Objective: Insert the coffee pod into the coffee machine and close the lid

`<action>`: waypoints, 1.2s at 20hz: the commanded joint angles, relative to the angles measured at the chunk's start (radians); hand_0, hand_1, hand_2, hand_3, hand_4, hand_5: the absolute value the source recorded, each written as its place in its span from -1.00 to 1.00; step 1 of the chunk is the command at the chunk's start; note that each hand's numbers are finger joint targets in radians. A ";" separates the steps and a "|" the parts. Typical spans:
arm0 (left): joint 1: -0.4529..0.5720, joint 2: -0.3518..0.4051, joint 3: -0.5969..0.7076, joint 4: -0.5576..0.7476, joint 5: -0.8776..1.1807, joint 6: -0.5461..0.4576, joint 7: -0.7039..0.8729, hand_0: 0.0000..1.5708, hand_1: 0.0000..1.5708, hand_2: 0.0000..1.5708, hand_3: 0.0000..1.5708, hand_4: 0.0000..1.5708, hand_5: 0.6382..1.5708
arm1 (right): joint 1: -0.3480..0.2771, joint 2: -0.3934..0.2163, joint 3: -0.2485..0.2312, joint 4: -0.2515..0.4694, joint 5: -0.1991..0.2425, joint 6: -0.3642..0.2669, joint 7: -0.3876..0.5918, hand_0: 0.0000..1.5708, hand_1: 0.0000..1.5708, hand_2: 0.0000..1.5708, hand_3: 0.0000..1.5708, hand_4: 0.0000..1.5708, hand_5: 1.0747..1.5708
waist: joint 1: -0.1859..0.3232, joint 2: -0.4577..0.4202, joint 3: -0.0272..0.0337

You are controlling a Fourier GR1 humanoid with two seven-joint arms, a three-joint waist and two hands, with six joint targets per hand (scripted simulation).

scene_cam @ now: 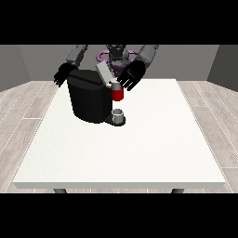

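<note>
At the view's right, my hand [131,76] hangs with fingers spread and relaxed, gripping nothing, just above the red holder [117,94] on the machine [88,97]. A small pale shape at the holder's top may be the pod [115,84]; I cannot tell for sure. The lid [104,73] stands tilted open just behind it. I judge the pod light, stiff and slick, best pinched at its rim, and the lid best pushed near its free end. A cup [119,115] sits below. The hand at the view's left [62,74] hangs beside the machine, its fingers relaxed, above the white table [139,148].
</note>
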 commanded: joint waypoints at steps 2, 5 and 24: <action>0.018 -0.011 0.003 0.026 -0.003 -0.007 -0.007 0.55 0.55 0.61 0.49 -0.39 1.00 | -0.009 -0.017 0.001 -0.031 -0.013 0.017 0.046 -1.00 -1.00 -1.00 -1.00 -0.43 1.00 | -0.018 -0.004 -0.0003; -0.015 0.035 0.020 0.029 0.003 -0.021 -0.045 0.54 0.54 0.58 0.43 -0.41 1.00 | -0.042 0.013 0.020 -0.046 0.016 -0.029 0.044 -1.00 -1.00 -1.00 -1.00 -0.49 1.00 | -0.012 0.044 -0.0005; 0.046 0.009 -0.055 0.008 -0.078 -0.042 -0.058 -0.28 -0.28 0.03 -0.18 -0.70 1.00 | 0.061 -0.018 -0.009 0.003 0.001 0.008 -0.015 -1.00 -1.00 -1.00 -1.00 -0.41 1.00 | 0.021 -0.044 0.0001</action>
